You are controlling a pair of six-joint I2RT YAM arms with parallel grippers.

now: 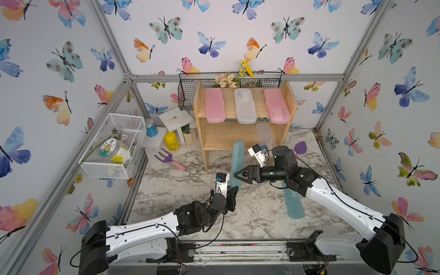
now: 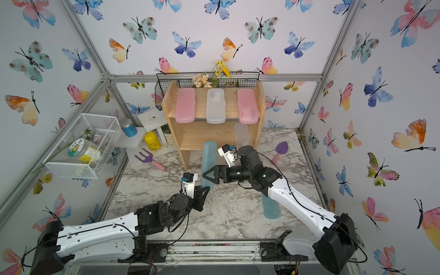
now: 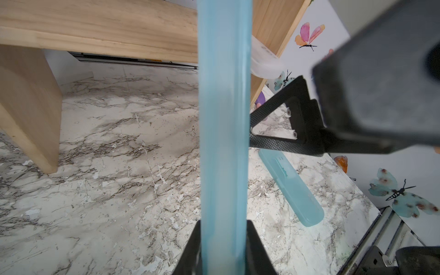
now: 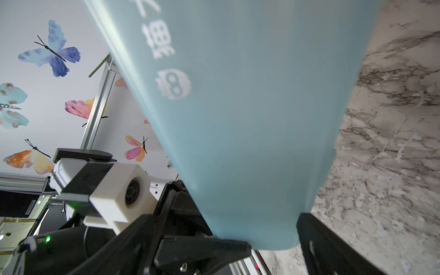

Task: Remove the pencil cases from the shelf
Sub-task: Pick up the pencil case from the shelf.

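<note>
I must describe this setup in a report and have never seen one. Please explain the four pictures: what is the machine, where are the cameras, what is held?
It is a robot with two arms; each ends in a gripper, a two-finger clamp. Two pictures come from two cameras above and show nearly the same whole scene. The other two come from small cameras on the wrists, very close up. On the marble table stands a wooden shelf carrying two pink pencil cases and two white cases. One blue case lies on the table. The left gripper is shut on the near end of a second blue case, held up in front of the shelf. The right gripper is open, its jaws on either side of that case.
</note>
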